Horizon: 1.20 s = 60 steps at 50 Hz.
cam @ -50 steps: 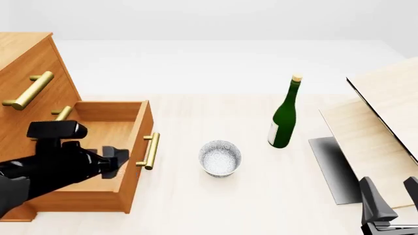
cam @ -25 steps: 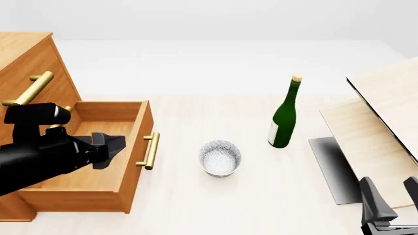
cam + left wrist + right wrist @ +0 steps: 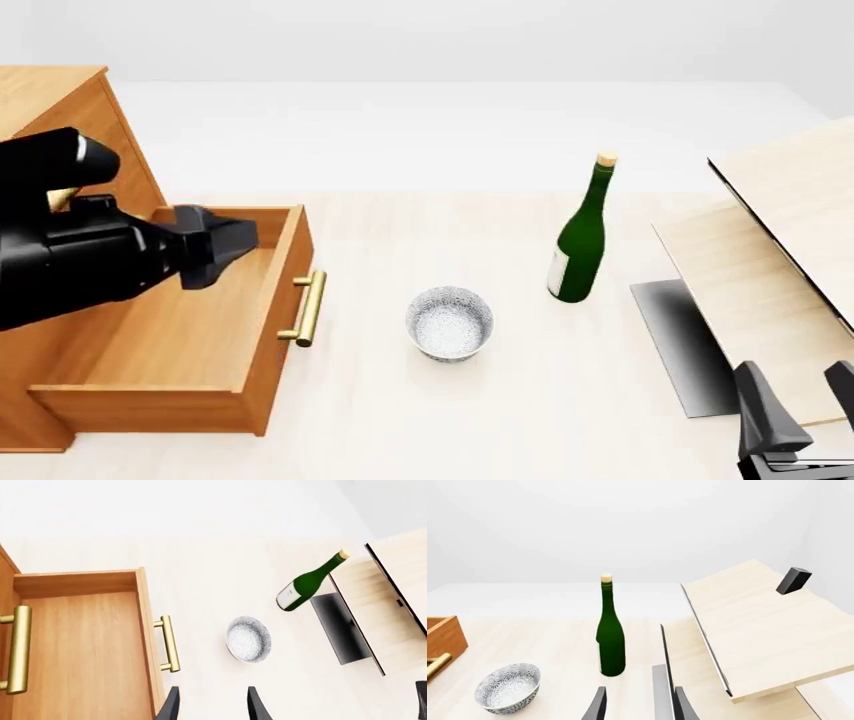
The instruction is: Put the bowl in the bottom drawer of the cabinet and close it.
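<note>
- White worktop (image 3: 534,420) runs under everything, with a plain white backdrop behind it.
- At the far left stands the cabinet (image 3: 54,110), orange-brown wood, its upper drawers carrying brass bar handles.
- Its bottom drawer (image 3: 174,340) is pulled out toward the middle of the worktop, with nothing visible inside, its brass handle (image 3: 307,308) facing the bowl.
- The left pincer (image 3: 220,245) hangs above the open drawer, well apart from the bowl; in the left wrist view its two dark fingers (image 3: 169,707) stand apart with nothing between them.
- The bowl (image 3: 450,322), speckled white-grey, sits upright on the worktop between the drawer front and the bottle, touching neither.
- A green wine bottle (image 3: 582,235) with a cork stands upright just right of the bowl and a little farther back.
- Pale wooden boards (image 3: 787,230) lie tilted at the right edge over a dark grey slab (image 3: 681,345).
- The right pincer (image 3: 797,405) sits low in the right corner, fingers (image 3: 597,705) parted and holding nothing.
</note>
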Motion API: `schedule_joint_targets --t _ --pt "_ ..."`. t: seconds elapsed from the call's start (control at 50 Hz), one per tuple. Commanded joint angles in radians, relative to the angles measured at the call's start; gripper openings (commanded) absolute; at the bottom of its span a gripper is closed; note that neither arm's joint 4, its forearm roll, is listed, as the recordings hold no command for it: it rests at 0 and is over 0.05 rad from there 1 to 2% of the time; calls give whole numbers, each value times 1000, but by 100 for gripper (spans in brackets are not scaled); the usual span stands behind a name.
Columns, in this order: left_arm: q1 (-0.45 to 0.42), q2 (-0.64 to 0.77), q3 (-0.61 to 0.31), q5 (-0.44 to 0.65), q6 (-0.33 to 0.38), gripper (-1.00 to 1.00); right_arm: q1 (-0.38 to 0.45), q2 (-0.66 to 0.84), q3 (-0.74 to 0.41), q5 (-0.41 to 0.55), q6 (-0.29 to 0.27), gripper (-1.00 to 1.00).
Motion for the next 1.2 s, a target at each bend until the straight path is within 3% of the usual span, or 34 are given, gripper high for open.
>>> schedule_joint_targets --t 0.02,0.4,0.96,1.2 --pt "8 78 -52 -18 -4 100 0 0 0 0 0 100" --pt "-3 194 -107 -69 -14 100 0 0 0 0 0 100" --pt "-107 384 -124 -210 -152 100 0 0 0 0 0 100" --pt "-106 459 -134 -274 -178 100 0 0 0 0 0 100"
